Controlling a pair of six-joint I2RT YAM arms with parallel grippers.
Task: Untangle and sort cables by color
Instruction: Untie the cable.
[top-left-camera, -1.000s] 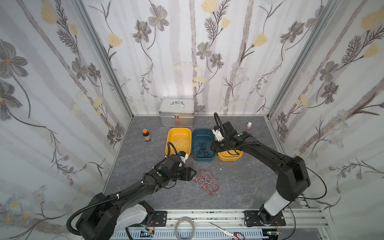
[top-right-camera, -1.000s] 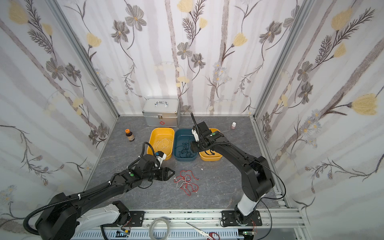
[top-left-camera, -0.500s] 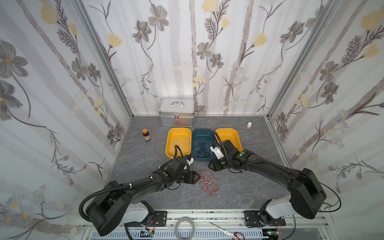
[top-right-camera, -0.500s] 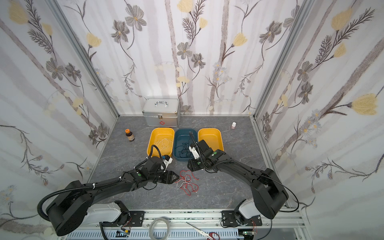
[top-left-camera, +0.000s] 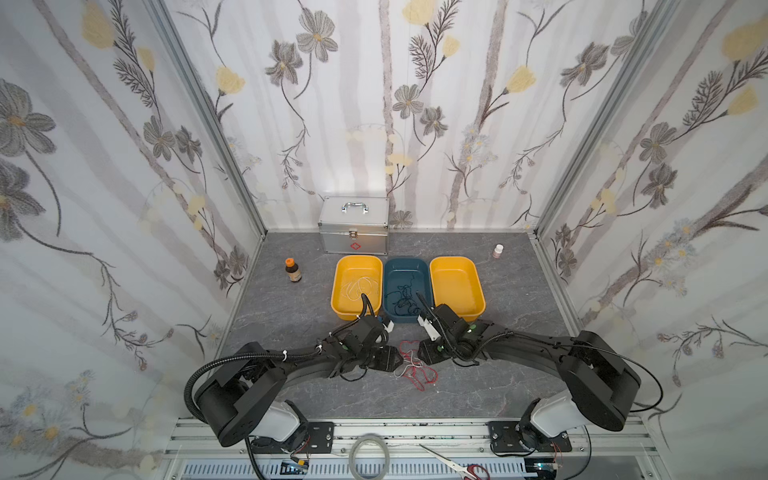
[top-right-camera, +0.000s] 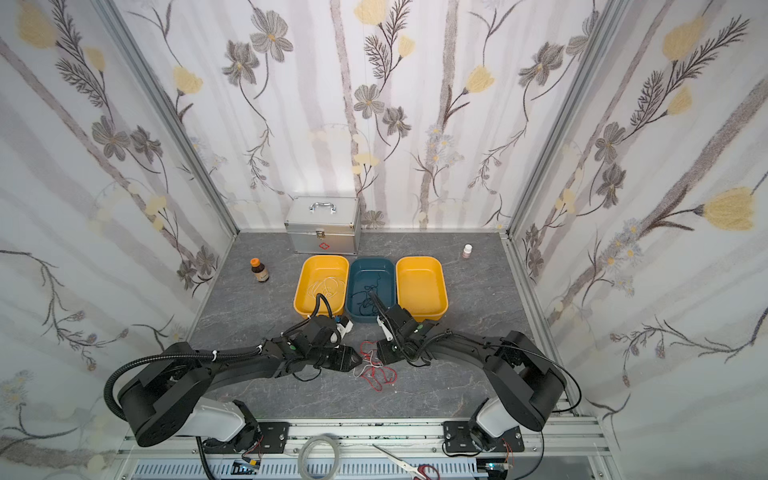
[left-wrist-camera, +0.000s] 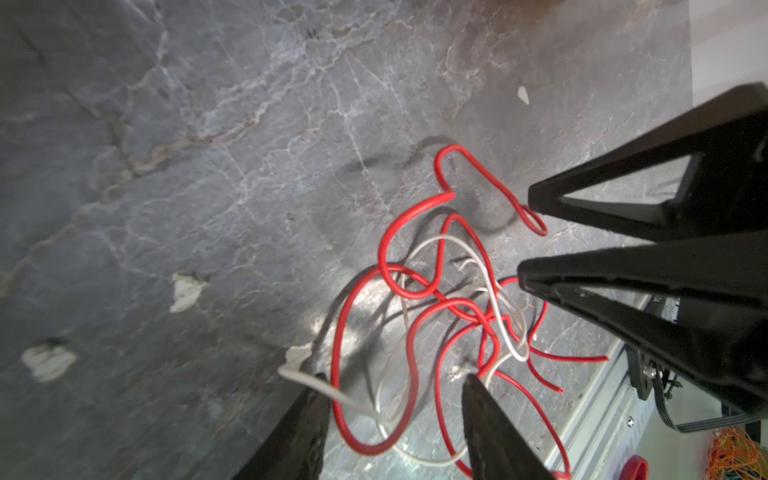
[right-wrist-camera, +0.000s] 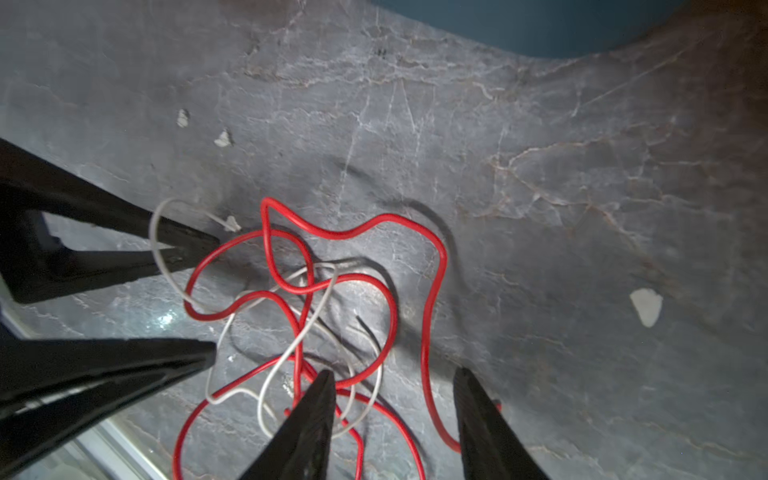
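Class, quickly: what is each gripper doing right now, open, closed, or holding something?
Left gripper: open, astride the cables, nothing clamped.
Right gripper: open, nothing clamped.

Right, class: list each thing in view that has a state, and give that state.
Red and white cables: tangled together.
Left end effector: open, at the tangle.
Right end effector: open, at the tangle.
Left yellow bin: holds white cables.
Blue bin: holds black cables.
Right yellow bin: empty.
Metal case: closed.

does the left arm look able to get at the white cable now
Probably yes: the left hand is open right at the tangle, white cable between its jaws, though red loops cross it.
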